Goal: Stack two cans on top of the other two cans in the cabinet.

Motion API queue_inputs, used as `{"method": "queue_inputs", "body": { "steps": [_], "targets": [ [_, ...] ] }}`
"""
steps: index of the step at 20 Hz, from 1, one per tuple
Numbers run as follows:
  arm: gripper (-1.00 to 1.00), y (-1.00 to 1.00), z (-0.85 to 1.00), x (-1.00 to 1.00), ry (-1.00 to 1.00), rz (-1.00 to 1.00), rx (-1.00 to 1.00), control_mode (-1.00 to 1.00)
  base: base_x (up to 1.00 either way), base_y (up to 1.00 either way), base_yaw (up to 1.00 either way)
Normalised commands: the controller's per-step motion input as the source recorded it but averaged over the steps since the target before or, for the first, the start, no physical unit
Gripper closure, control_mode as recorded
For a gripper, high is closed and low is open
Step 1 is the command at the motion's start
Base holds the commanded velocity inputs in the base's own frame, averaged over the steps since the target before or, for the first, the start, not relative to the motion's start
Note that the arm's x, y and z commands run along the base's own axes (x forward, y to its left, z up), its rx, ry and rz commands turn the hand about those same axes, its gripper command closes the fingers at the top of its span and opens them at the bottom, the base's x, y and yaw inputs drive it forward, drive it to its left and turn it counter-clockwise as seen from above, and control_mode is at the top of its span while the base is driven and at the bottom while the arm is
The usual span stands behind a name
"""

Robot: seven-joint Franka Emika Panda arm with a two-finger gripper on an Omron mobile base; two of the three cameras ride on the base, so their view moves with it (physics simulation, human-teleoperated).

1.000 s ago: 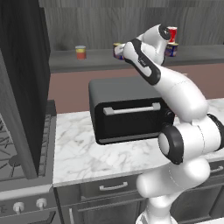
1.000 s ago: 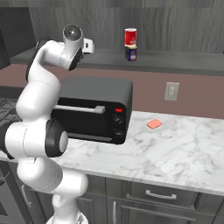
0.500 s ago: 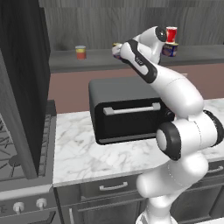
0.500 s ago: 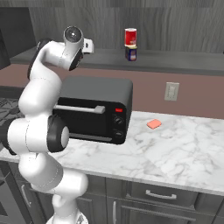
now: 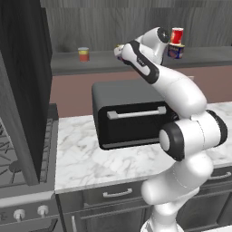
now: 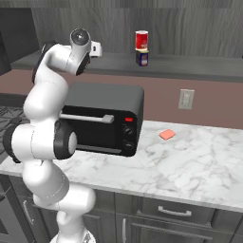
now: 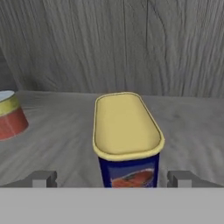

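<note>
In the cabinet [image 5: 68, 63] a red can [image 5: 176, 35] stands stacked on a dark-blue can [image 5: 176, 50] at the right; the right base view shows the same red can [image 6: 141, 38] and blue can [image 6: 142, 57]. A short orange-red can [image 5: 83, 54] stands alone at the left. In the hand view a second dark-blue can [image 7: 127, 131] with a yellow top stands upright on the shelf [image 7: 65, 144], between the fingertips [image 7: 43, 178] of my open gripper [image 7: 112, 179], which is not closed on it. The orange-red can [image 7: 11, 114] sits off to its left.
A black oven box [image 5: 131, 113] with a silver handle stands on the marble counter [image 6: 190, 156] below the shelf. A tall black panel [image 5: 22, 81] rises at the left. A small pink pad [image 6: 166, 135] lies by a wall socket [image 6: 187, 98].
The hand has edged slightly along the shelf toward the lone blue can. The jaws have stayed open and the cans have not moved.
</note>
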Motion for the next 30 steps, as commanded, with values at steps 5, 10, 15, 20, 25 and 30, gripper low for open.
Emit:
{"method": "queue_inputs", "body": {
  "steps": [5, 10, 15, 20, 25, 30],
  "targets": [
    [-1.0, 0.0, 0.0, 0.1, 0.0, 0.0, 0.0, -1.0, 0.0, 0.0, 0.0],
    [-1.0, 0.0, -0.01, 0.11, 0.0, 0.0, 0.0, -1.0, 0.0, 0.0, 0.0],
    [-1.0, 0.0, -0.03, 0.11, 0.0, 0.0, 0.0, -1.0, 0.0, 0.0, 0.0],
    [-1.0, 0.0, -0.04, 0.11, 0.0, 0.0, 0.0, -1.0, 0.0, 0.0, 0.0],
    [1.0, 0.0, -0.04, 0.05, 0.0, 0.0, 0.0, -1.0, 0.0, 0.0, 0.0],
    [1.0, 0.02, -0.05, 0.0, 0.0, 0.01, 0.0, -1.0, 0.0, 0.0, 0.0]
  ]
}}
